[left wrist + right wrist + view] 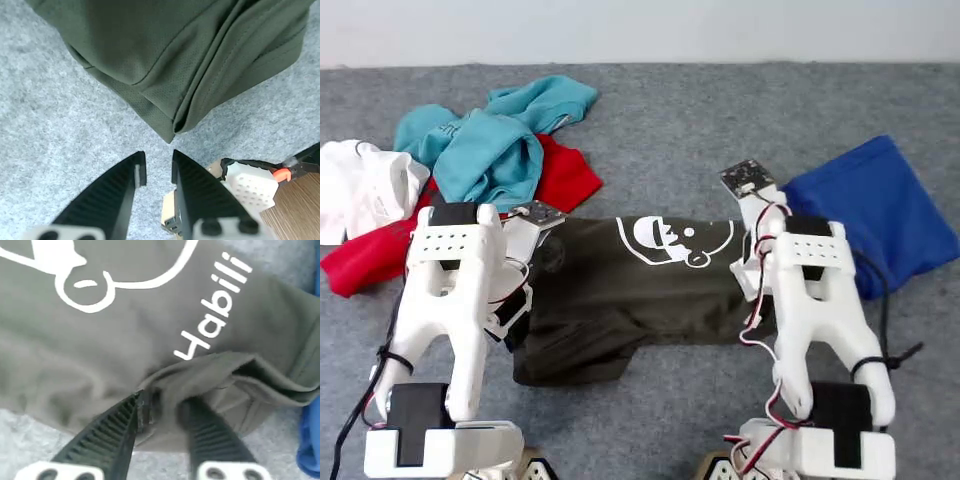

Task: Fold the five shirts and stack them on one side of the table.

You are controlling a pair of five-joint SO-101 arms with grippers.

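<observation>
High view: olive shirt lies crosswise, one gripper at each end

The dark olive shirt with a white printed emblem (620,300) lies mid-table. Its long axis runs side to side between your two arms. It is partly folded, and its near edge is doubled and uneven.

Your left gripper (159,165) sits just short of the shirt's left corner, which points straight at the tips. Its fingers are narrowly apart with nothing between them.

Your right gripper (162,404) is down on the right-hand edge, fingers apart and astride a raised ridge of cloth. I do not judge it clamped.

Each arm is nearest its own end. The cloth is thin, fine-meshed and layered, so I judge the corner liable to slip.

A folded blue shirt (880,210) lies just beyond the right end. A heap of teal, red and white shirts (470,165) sits far left.
</observation>
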